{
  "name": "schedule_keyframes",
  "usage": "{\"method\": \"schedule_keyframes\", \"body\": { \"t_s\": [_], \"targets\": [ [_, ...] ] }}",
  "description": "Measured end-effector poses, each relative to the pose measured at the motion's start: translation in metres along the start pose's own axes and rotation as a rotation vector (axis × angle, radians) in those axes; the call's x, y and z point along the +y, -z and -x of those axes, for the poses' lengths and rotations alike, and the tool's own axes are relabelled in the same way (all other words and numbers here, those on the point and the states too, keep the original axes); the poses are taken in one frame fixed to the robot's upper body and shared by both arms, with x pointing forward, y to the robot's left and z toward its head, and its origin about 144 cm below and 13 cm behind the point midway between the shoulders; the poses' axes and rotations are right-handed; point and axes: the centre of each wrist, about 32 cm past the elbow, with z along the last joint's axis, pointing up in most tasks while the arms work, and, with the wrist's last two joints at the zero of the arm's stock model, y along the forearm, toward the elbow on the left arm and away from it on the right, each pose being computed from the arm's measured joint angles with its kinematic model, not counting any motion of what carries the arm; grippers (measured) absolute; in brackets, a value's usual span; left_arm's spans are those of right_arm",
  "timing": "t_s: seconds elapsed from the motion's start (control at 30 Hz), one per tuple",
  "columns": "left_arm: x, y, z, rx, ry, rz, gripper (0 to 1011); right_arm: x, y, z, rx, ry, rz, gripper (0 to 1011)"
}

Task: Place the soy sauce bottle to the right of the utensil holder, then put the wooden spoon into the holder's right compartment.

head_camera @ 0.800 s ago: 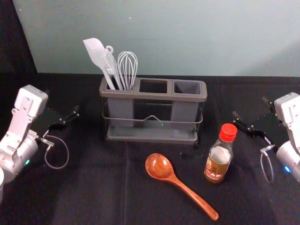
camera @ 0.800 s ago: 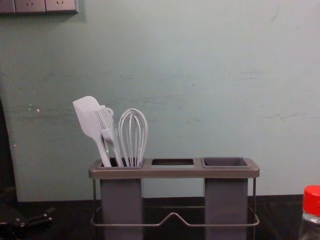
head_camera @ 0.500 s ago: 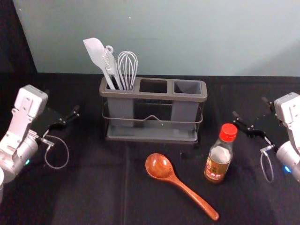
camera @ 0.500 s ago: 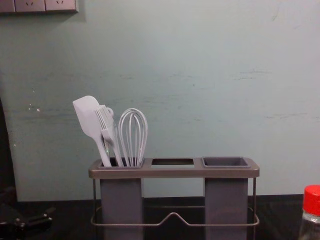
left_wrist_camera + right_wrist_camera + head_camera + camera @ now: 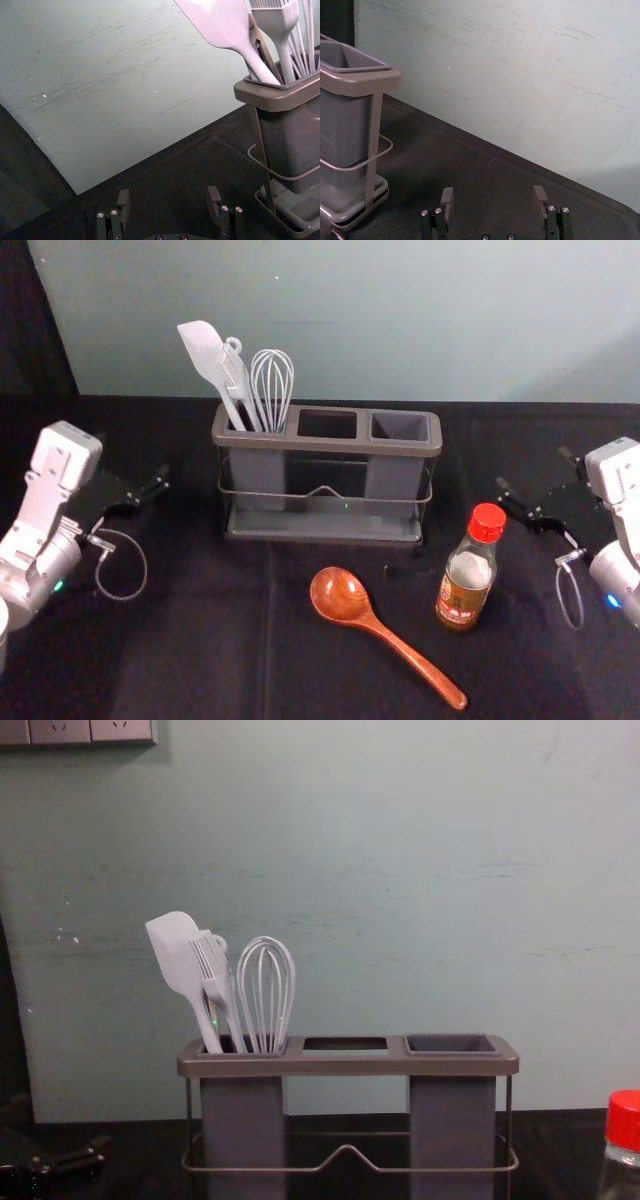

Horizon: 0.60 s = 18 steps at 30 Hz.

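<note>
The left claw (image 5: 133,459) hangs open at the head view's left, the right claw (image 5: 533,468) open at its right.

One holder (image 5: 325,443), two cups (image 5: 453,1130), one bottle (image 5: 466,586) and one spoon (image 5: 372,623) are seen; one spatula (image 5: 178,958), one brush (image 5: 214,988) and one whisk (image 5: 266,995) are also counted.

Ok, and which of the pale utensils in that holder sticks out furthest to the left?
The spatula: its broad solid blade leans out past the left end of the utensil holder. The basting brush and whisk are further right.
</note>
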Motion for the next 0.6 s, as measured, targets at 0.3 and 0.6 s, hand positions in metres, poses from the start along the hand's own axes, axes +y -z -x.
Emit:
{"method": "schedule_keyframes", "body": {
  "t_s": [0.3, 0.6],
  "targets": [
    [0.0, 0.0, 0.0, 0.0, 0.0, 0.0, 1005, 0.0, 0.0, 0.0, 0.0, 0.0, 0.0, 1004],
    [0.0, 0.0, 0.0, 0.0, 0.0, 0.0, 1005, 0.0, 0.0, 0.0, 0.0, 0.0, 0.0, 1004]
  ]
}}
